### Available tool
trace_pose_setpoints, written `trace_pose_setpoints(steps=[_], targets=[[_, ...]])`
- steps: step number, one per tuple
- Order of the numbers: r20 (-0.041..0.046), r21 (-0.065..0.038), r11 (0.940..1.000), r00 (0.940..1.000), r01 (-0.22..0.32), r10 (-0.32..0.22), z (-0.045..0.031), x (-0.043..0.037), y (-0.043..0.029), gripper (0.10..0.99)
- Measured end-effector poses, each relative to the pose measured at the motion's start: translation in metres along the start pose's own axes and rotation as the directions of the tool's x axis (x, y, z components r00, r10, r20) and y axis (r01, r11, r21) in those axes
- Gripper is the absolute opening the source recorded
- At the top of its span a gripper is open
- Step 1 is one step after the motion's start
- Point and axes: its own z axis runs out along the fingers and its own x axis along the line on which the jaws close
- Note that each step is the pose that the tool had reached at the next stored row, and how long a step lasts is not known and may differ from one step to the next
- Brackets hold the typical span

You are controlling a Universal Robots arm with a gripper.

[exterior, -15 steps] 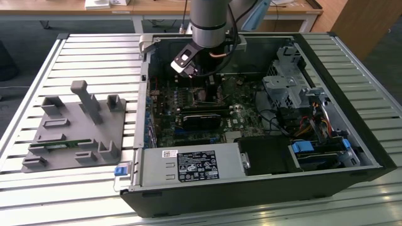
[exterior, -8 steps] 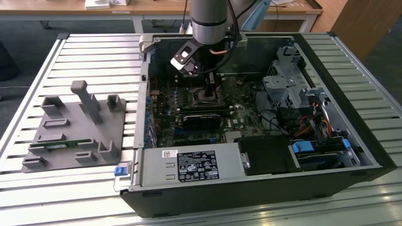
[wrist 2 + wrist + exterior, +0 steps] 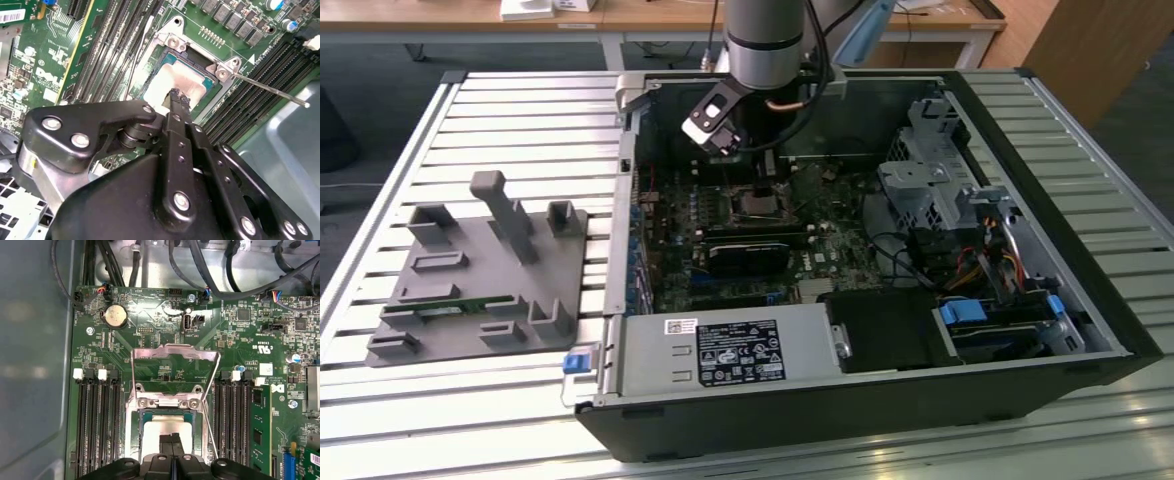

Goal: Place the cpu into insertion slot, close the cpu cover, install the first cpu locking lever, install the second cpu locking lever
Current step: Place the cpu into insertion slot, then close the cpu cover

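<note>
Claw: gripper (image 3: 177,96) pinched together, holding nothing, tips over the cpu (image 3: 186,79).
Chip: sits in insertion slot (image 3: 198,59).
Cover: cpu cover (image 3: 175,351) raised open.

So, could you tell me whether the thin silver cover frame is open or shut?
Open: the silver cover frame is swung back, leaving the square silver-grey chip uncovered.

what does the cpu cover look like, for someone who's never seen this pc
In the open computer case, on the green board, find two banks of long black slots. Between them, just past the silver chip under the tool, the cpu cover is flipped open: the only thin bare-metal frame with an empty middle.
</note>
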Motion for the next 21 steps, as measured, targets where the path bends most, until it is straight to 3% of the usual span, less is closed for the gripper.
trace_pose_setpoints(steps=[21], targets=[[0.0002,0.0,1.0,1.0,0.0,0.0,-0.0133,-0.0005,0.0009,0.106]])
